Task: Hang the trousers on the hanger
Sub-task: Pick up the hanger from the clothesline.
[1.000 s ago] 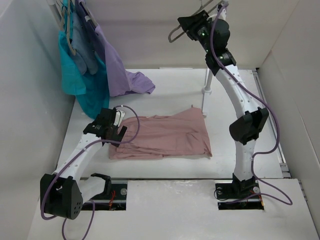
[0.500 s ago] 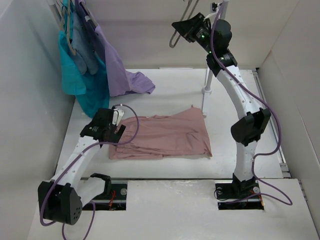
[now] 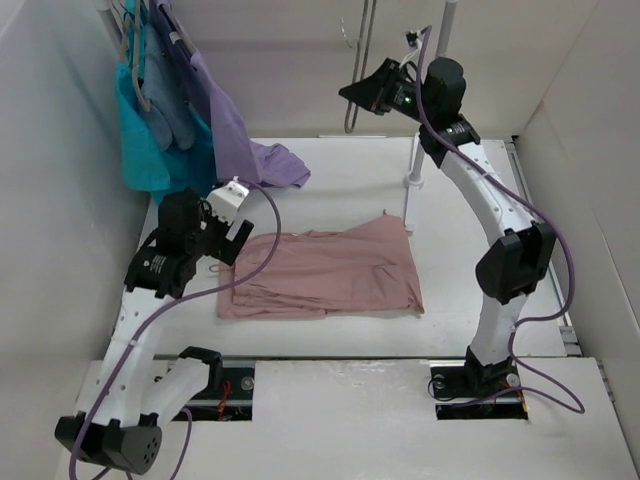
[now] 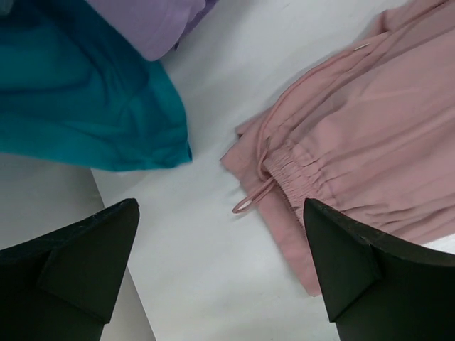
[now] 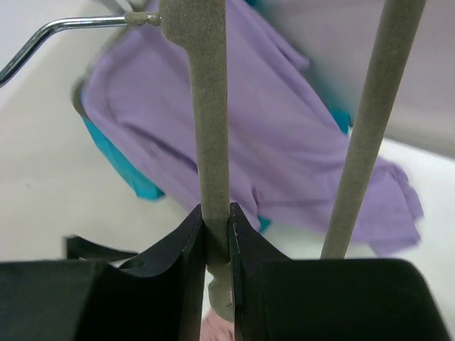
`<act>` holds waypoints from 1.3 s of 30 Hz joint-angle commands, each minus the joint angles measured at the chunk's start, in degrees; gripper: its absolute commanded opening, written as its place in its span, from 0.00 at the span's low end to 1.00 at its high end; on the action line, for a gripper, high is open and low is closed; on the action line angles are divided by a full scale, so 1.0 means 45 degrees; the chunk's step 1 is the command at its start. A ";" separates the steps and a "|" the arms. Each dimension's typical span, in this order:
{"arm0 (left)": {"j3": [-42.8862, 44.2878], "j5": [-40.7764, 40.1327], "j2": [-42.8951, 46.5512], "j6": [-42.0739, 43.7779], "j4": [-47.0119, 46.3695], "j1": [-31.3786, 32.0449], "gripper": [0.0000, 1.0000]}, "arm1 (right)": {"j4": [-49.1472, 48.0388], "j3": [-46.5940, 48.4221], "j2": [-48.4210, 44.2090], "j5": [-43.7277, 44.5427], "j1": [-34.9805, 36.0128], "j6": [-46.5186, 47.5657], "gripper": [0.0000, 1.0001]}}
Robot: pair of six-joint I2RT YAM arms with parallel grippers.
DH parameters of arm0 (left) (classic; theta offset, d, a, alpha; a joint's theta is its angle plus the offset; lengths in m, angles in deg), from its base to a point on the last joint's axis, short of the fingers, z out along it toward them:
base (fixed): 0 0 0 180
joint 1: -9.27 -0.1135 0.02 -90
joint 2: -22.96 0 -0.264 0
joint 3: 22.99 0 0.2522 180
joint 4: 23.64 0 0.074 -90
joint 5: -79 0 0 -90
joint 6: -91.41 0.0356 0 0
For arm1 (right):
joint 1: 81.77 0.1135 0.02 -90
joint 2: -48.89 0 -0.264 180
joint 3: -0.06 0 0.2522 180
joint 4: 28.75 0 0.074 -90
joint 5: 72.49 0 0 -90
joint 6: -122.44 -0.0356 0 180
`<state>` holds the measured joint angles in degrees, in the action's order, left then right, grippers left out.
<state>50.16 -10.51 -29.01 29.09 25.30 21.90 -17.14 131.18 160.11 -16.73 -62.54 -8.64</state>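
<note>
trousers [image 3: 325, 272]: flat on worktop [image 3: 340, 190], centre; waist end twd left edge.
L gripper [image 4: 220, 209]: up over worktop nr left edge, just off waist end; jaws wide apart, nothing betw.
hanger [image 3: 348, 100]: in air over far edge, R of centre; bar nipped in R gripper [image 5: 215, 220] jaws.
hung clothes [image 3: 170, 120]: far-left corner; one trails onto worktop behind trousers.
post [image 3: 413, 160]: stands nr far edge, R of centre, behind trousers.

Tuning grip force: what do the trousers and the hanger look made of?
Trousers: thin soft cloth, matte dusty pink; wrinkles, a gathered waist and a drawstring show it; weave unclear. Hanger: bars look flocked or felt-coated, matte grey with a fine grainy surface; core hidden. Its hook looks like bare shiny metal wire.
</note>
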 commanded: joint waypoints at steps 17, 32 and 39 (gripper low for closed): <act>0.4281 0.6121 -0.3116 -0.4001 0.1012 0.2563 0.97 | 0.0752 -1.2579 -0.6978 0.3329 0.3187 0.2724 0.00; 0.3756 1.0457 -0.7669 -0.7750 -0.1077 0.4303 0.99 | 0.1103 -1.8540 -1.0204 0.6066 0.5102 -0.0129 0.00; 0.4278 1.1375 -0.9817 -0.8028 -0.1821 0.4636 0.92 | 0.0986 -1.8834 -0.9424 0.6087 0.5220 0.0027 0.00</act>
<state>67.43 37.07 -70.60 -5.99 19.49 42.84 -9.79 46.18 116.64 9.61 -39.66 -8.55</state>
